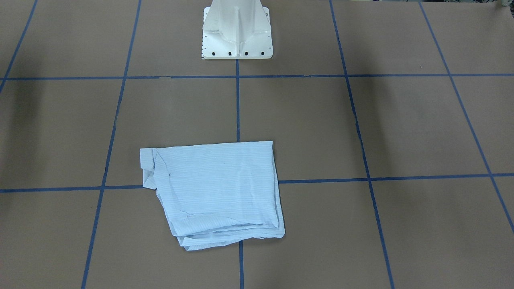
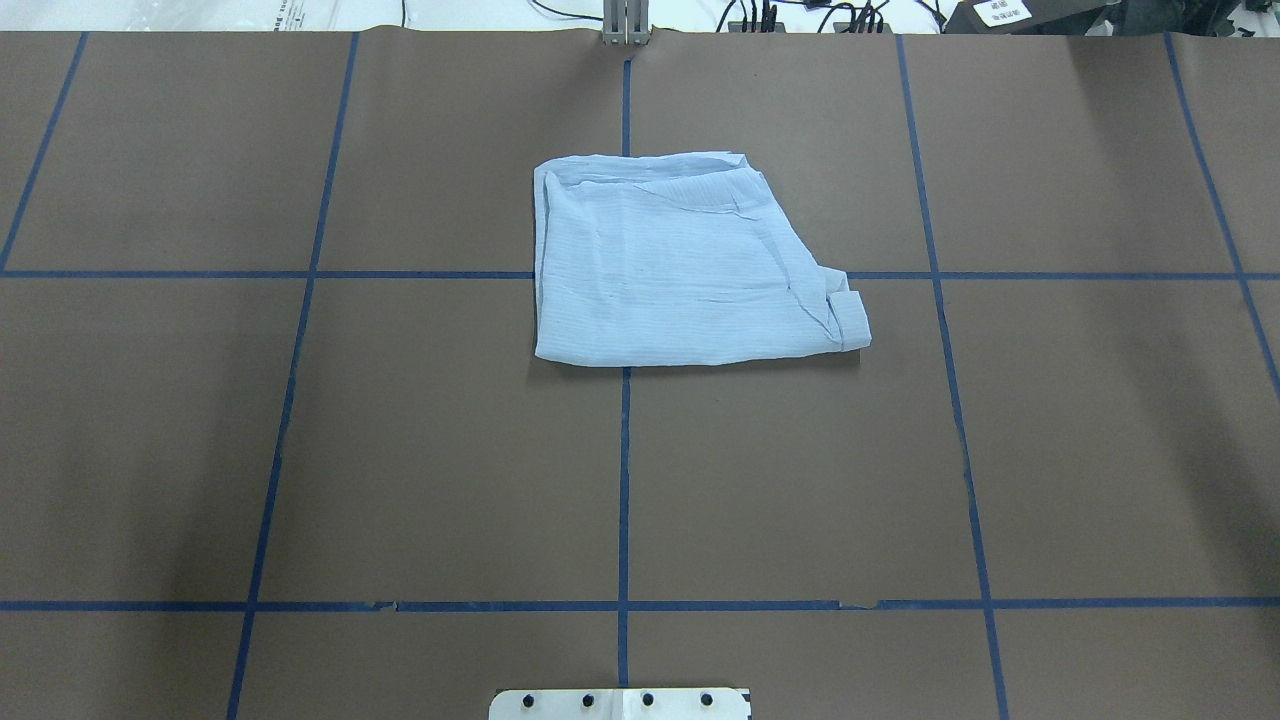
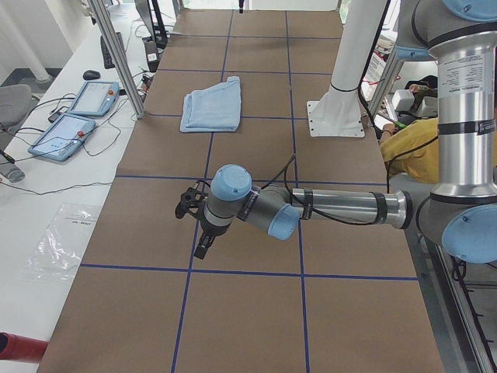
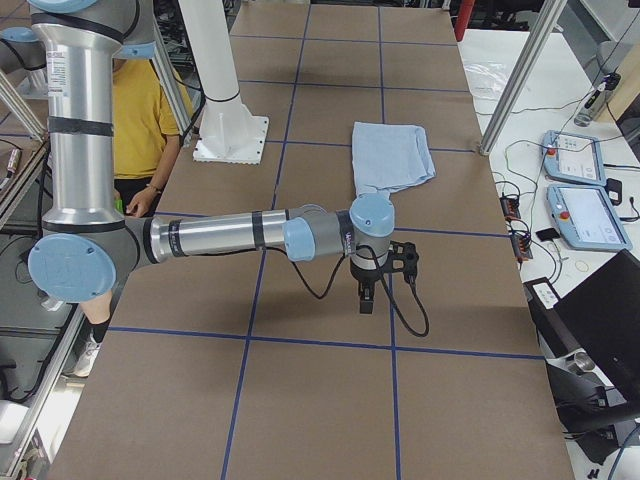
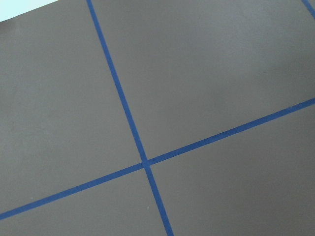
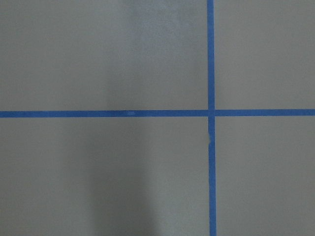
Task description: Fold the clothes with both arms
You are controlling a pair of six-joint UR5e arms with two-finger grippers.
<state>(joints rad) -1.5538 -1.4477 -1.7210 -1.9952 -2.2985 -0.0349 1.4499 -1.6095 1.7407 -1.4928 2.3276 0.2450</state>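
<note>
The clothes are one light blue striped shirt [image 1: 217, 192], lying folded into a flat, roughly square bundle on the brown table's far side from the base [image 2: 680, 265]. Nothing touches it. Both arms hang over the table's two ends, well away from the shirt [image 3: 212, 105]. The left gripper [image 3: 203, 247] points down over a blue tape line in the exterior left view. The right gripper [image 4: 365, 300] does the same in the exterior right view. I cannot tell whether either is open or shut. The wrist views show only brown table and tape lines, and a white corner at the left one's top left.
The white pedestal base [image 1: 237, 36] stands at the table's robot side. A person in a yellow top [image 4: 140, 110] sits behind it. Control tablets [image 3: 74, 124] and cables lie on a white bench beside the table, with aluminium posts [image 4: 520, 75] at its edge.
</note>
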